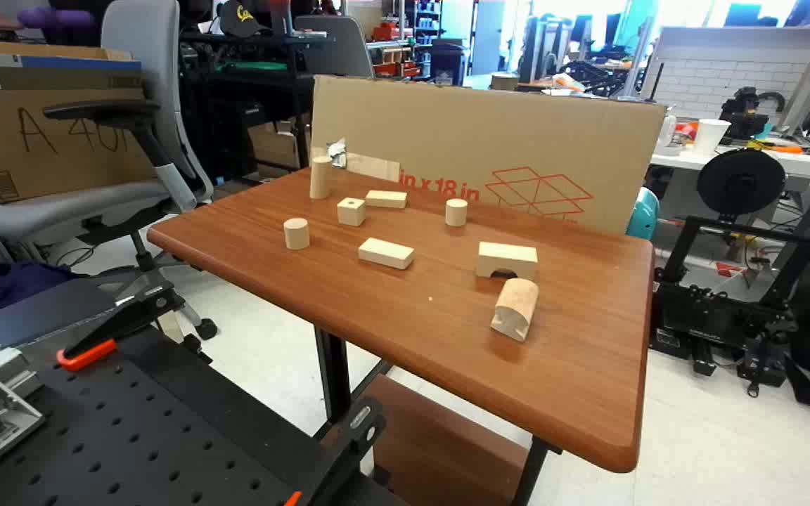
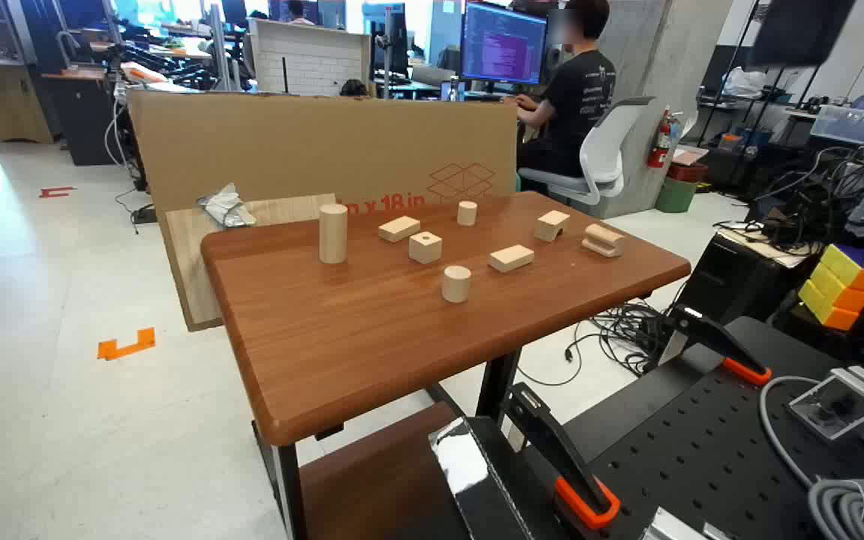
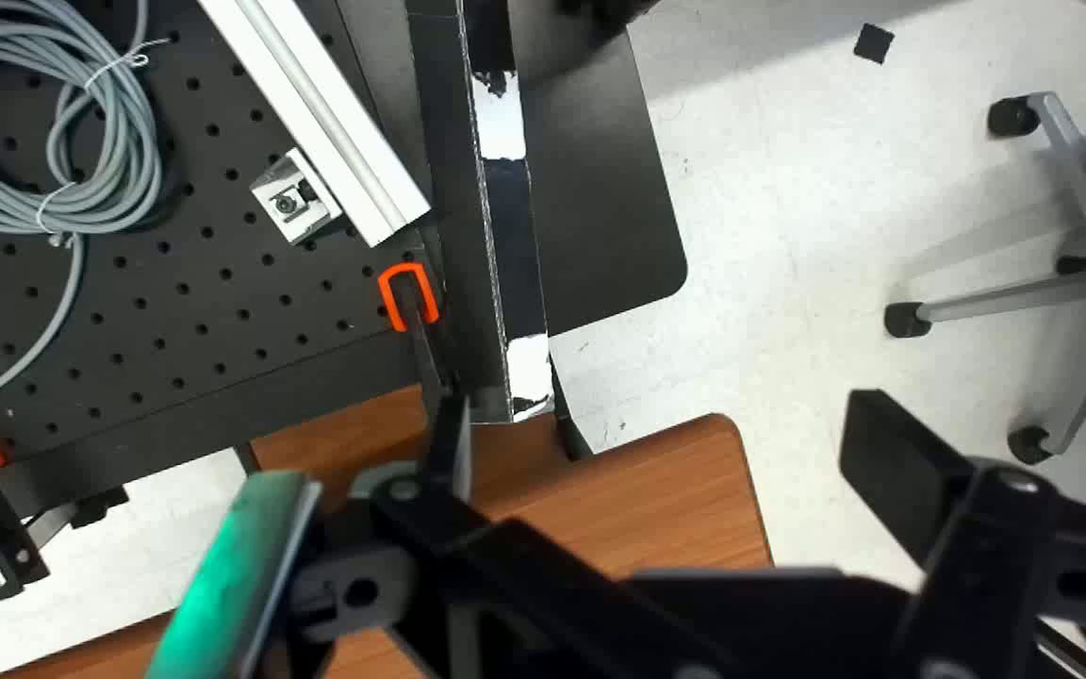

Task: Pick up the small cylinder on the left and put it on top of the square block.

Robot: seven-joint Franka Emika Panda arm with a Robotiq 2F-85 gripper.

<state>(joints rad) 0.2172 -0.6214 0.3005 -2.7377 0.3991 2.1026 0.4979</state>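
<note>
The small cylinder, short and pale, stands upright on the brown table at the left in an exterior view [image 1: 297, 234]; it also shows in an exterior view [image 2: 456, 285], near the table's long edge. The square block, pale with a round hole in its top, sits a little behind it in both exterior views [image 1: 351, 212] [image 2: 425, 248]. Nothing lies on the block. My gripper [image 3: 661, 415] shows only in the wrist view, its fingers wide apart with nothing between them. It looks down over the table's corner and the floor, away from the blocks. Neither task piece shows in the wrist view.
On the table [image 1: 433, 337] stand a tall cylinder [image 1: 320, 178], another small cylinder [image 1: 455, 213], flat blocks [image 1: 386, 254] [image 1: 386, 200], an arch block [image 1: 507, 258] and a rounded block [image 1: 515, 309]. A cardboard panel [image 1: 531, 140] stands behind. Orange-tipped clamps [image 3: 408, 294] sit on the black bench.
</note>
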